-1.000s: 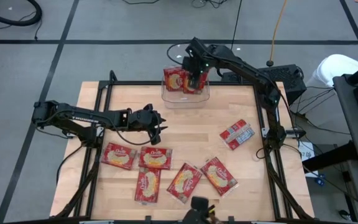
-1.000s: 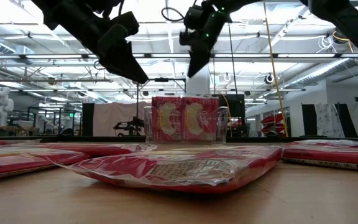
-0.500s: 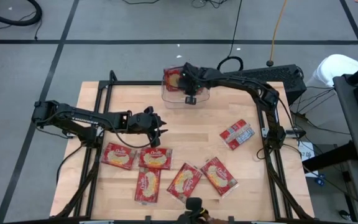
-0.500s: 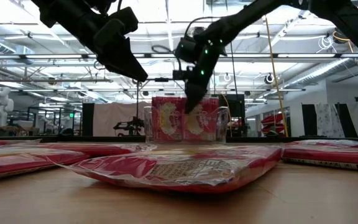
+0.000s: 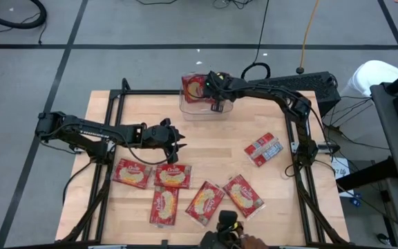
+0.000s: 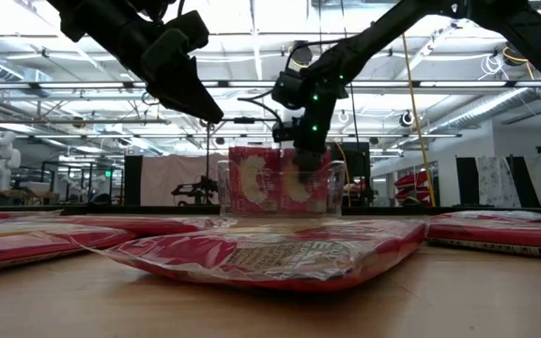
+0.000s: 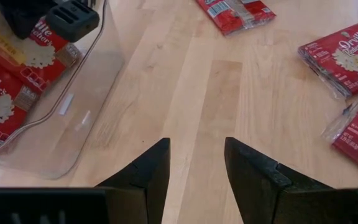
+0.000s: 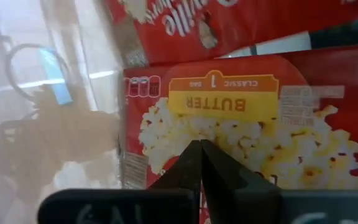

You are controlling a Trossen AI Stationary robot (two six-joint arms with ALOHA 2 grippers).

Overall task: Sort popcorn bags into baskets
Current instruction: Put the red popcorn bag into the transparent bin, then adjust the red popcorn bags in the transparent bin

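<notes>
Five bags (image 5: 185, 190) lie at the bench's (image 5: 213, 138) near edge, a sixth (image 5: 264, 149) to the right. The left gripper (image 5: 178, 144) hovers over bare wood behind them, fingers apart. Farther back, the right gripper (image 5: 218, 97), fingers together, presses into the basket (image 5: 184, 107) against bags (image 8: 229, 124) inside.

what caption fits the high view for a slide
Right gripper shut, pressing into popcorn bags in the clear bin; left gripper hovers over bare wood behind loose bags.
</notes>
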